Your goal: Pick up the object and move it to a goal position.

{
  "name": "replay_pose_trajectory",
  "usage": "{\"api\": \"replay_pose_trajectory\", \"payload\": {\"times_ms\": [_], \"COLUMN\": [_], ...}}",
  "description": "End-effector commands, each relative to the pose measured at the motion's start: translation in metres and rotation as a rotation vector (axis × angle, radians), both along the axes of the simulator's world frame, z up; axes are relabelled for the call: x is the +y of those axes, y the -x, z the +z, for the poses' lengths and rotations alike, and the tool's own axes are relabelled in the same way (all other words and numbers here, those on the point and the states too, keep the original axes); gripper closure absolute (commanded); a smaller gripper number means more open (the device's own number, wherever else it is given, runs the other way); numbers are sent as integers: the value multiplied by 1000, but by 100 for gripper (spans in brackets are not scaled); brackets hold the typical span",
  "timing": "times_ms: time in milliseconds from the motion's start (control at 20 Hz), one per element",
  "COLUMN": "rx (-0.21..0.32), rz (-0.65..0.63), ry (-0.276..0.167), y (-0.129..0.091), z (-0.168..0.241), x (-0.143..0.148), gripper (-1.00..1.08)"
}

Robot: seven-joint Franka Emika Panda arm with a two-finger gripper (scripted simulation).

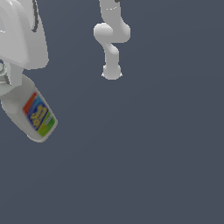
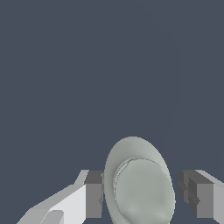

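Bottle held in the gripper, off the floor

The gripper (image 2: 142,197) straddles the bottle (image 2: 139,183): in the wrist view one dark pad (image 2: 93,194) sits against the bottle's side, while the other pad (image 2: 192,194) seems to stand a little apart, so I cannot tell whether the grip is firm or only loosely closed around it. That view looks down on the bottle's rounded end, so the fingers take it across its width, likely because the narrow span fits between them. In the exterior view the bottle (image 1: 30,109) hangs tilted under the arm (image 1: 22,35) at that view's left, label (image 1: 39,114) facing out, bottom end lowest. It appears lifted clear of the grey floor (image 1: 144,166); no goal marker shows.
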State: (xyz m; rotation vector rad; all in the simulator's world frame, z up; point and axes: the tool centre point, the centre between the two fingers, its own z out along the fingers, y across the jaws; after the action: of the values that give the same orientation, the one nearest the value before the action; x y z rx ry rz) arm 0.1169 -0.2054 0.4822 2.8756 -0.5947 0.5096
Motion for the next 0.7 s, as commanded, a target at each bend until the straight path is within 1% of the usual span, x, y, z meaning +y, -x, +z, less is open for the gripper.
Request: {"api": "replay_pose_trajectory", "payload": {"times_ms": [0, 300, 650], "rx": [-15, -15, -15], "rz": [0, 0, 0], "ry": [4, 4, 4], "y": [-6, -17, -23], "z": [12, 17, 19], "x": [-2, -5, -7], "gripper": [108, 108, 108]}}
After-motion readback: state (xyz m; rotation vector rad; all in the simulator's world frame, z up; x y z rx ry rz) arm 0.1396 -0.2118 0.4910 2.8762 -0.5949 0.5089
